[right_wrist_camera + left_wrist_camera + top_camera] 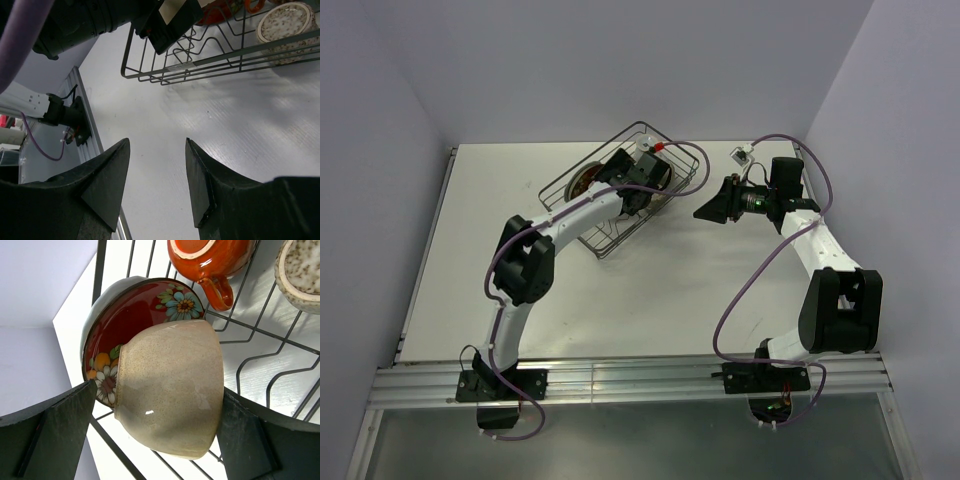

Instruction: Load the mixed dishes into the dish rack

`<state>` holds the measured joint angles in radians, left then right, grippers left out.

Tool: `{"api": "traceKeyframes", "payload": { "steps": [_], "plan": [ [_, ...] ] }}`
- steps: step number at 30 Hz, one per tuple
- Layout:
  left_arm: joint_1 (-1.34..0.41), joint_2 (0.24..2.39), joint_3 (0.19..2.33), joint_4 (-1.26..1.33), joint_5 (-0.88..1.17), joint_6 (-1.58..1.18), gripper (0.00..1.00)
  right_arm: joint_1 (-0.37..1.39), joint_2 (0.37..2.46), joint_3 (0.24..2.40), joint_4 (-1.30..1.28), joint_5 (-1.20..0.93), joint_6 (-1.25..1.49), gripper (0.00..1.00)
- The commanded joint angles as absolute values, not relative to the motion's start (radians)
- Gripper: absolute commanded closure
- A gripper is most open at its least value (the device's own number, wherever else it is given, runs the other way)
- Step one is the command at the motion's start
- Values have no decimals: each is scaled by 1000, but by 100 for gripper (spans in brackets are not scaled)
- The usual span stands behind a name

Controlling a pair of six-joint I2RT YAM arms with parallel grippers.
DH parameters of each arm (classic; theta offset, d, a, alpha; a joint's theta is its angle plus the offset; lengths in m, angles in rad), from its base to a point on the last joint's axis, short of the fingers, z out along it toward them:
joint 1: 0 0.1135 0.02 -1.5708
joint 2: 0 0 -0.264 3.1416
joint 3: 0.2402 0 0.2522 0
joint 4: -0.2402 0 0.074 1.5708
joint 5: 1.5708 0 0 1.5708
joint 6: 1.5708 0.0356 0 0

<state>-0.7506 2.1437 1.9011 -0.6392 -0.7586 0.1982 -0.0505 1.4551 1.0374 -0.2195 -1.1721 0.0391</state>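
Right, the cream bowl (pixel 170 390) lies on its side inside the dish rack (pixel 608 240), with its rounded outside toward my left wrist camera. It leans against the face of the red floral plate (pixel 135 315), which stands on edge. Behind that plate I can see the rim of a pale plate (pixel 100 305), also on edge. Further along the rack's wire floor sits the orange-red mug (pixel 215 257), handle toward the bowl. A speckled cup (pixel 300 270) is off to one side of the mug.

My left hand (pixel 157 395) is down in the rack, spread as wide as it goes, one finger (pixel 65 430) on each side of the bowl. The plate shows through a gap between the bowl and one finger. On the other side I cannot tell whether the finger touches the bowl.

My right hand (pixel 157 150) hangs over the bare counter (pixel 240 125), just beside the rack and outside it. Its jaws are partly spread, with nothing between them.
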Motion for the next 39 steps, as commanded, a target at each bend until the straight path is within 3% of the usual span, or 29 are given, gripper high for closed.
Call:
{"api": "traceKeyframes", "payload": {
  "steps": [1,28,39],
  "plan": [
    [-758,2066,1911,-597,-793,206,1,-60,1430,1026,-181,-1192,31,44],
    [-827,2063,1916,-660,-747,120,1,-69,1424,1028,-184,-1197,26,44],
    [-828,1875,1936,-647,-577,-101,1,-74,1398,1078,-319,-1097,-112,44]
  ]
}}
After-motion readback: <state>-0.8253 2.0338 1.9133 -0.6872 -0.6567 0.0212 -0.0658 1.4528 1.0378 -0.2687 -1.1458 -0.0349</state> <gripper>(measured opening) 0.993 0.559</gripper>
